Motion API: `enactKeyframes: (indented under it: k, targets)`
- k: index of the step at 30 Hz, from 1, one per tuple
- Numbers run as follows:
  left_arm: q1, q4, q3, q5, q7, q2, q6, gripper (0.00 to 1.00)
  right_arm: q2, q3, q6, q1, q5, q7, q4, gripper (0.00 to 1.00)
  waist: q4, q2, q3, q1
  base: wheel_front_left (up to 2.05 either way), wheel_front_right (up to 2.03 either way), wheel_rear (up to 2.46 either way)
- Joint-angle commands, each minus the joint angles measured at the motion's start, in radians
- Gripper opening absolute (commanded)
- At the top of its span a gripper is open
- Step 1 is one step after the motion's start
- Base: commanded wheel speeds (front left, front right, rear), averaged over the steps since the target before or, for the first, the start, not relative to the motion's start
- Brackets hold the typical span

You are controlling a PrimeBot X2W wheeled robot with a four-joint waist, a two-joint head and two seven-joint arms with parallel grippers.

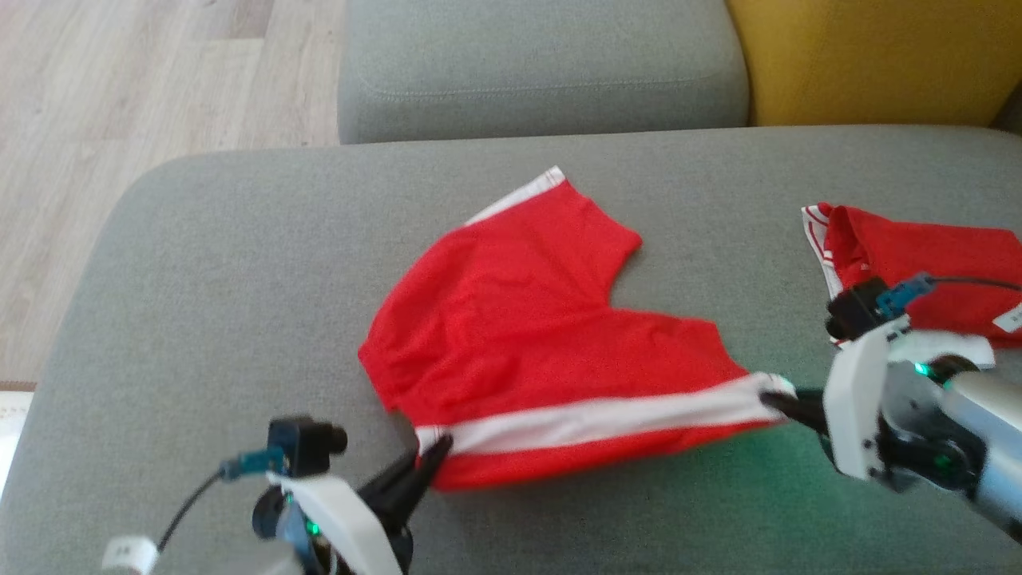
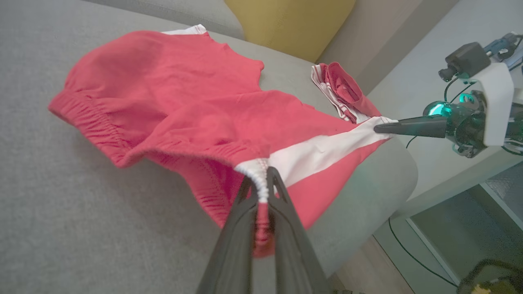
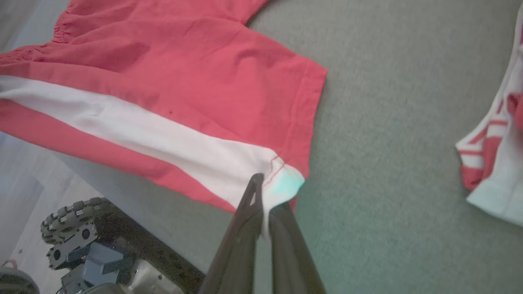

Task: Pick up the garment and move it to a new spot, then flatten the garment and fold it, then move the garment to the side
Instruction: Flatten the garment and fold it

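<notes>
Head view: pinched red shorts (image 1: pixel 527 335) at both ends of white stripe (image 1: pixel 607 415), waistband end in clamped left gripper (image 1: pixel 437 454), leg hem in right gripper (image 1: pixel 773 397); held taut between them, rest draped on cushion (image 1: pixel 239 263) beyond fingertips. Risked shallow hem grip slipping under harder pull.

This looks like a home living room. A broad grey upholstered seat (image 1: pixel 239 263) takes up the near ground, soft and fabric-covered like a sofa or ottoman. On the far side sits another grey cushion (image 1: pixel 543 72) with a stitched seam, and to its right a mustard-yellow cushion (image 1: pixel 870 56). Pale wood-plank flooring (image 1: pixel 120 120) runs along the far left. Household clothing lies on the seat: red shorts (image 1: pixel 519 319) and, to the right, a second red garment (image 1: pixel 918 255).
</notes>
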Motion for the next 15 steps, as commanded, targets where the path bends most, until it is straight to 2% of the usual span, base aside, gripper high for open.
enactKeyframes:
  k: [1,3,8,15]
  targets:
    - [-0.015,-0.050,0.028,-0.008,-0.006,0.042,0.014,0.00,-0.061,-0.010,-0.001,0.017,0.030,0.042,-0.032,0.00,0.000,-0.0001,-0.005,0.0001,0.00,0.00,0.00]
    - [0.012,-0.085,0.016,-0.013,0.004,0.052,0.026,0.00,-0.094,-0.006,-0.001,0.032,0.051,0.088,-0.062,0.00,0.001,-0.0001,-0.009,0.0001,0.00,0.00,0.00]
    - [0.043,-0.148,0.005,-0.009,0.009,0.074,0.049,0.00,-0.142,-0.021,-0.001,0.033,0.066,0.108,-0.115,0.00,0.009,-0.0001,-0.012,0.0001,0.00,0.00,0.00]
    - [0.015,-0.236,0.076,-0.016,-0.002,0.088,0.086,0.00,-0.125,-0.094,-0.001,-0.029,0.068,0.071,-0.145,0.00,0.038,-0.0001,-0.006,0.0001,0.00,0.00,0.00]
